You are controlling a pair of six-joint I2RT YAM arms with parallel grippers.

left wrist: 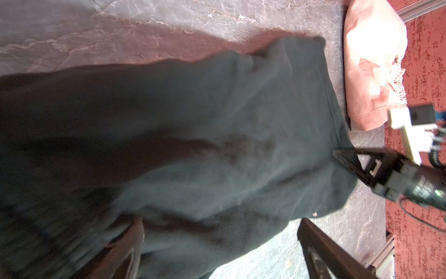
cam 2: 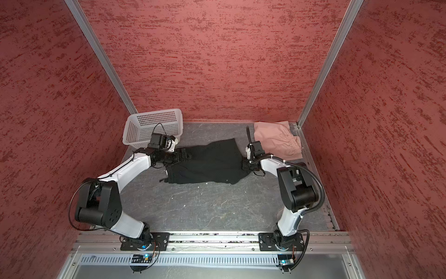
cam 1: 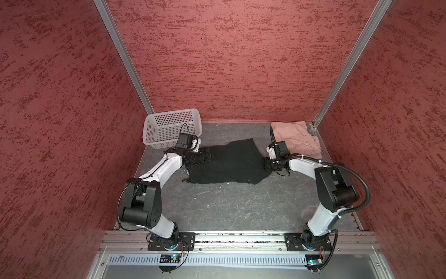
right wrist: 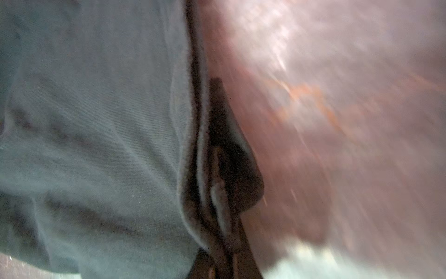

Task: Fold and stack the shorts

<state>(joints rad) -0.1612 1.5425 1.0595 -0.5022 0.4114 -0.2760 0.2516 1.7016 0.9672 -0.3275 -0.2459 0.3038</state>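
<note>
Right fingers tight on black shorts

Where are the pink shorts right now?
In both top views the pink shorts lie at the table's far right corner, beyond the right gripper and the black shorts.

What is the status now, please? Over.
Left gripper open at waist end of black shorts. Right gripper shut on opposite edge. Pink shorts apart, far right corner. Basket far left, not in the way.
</note>
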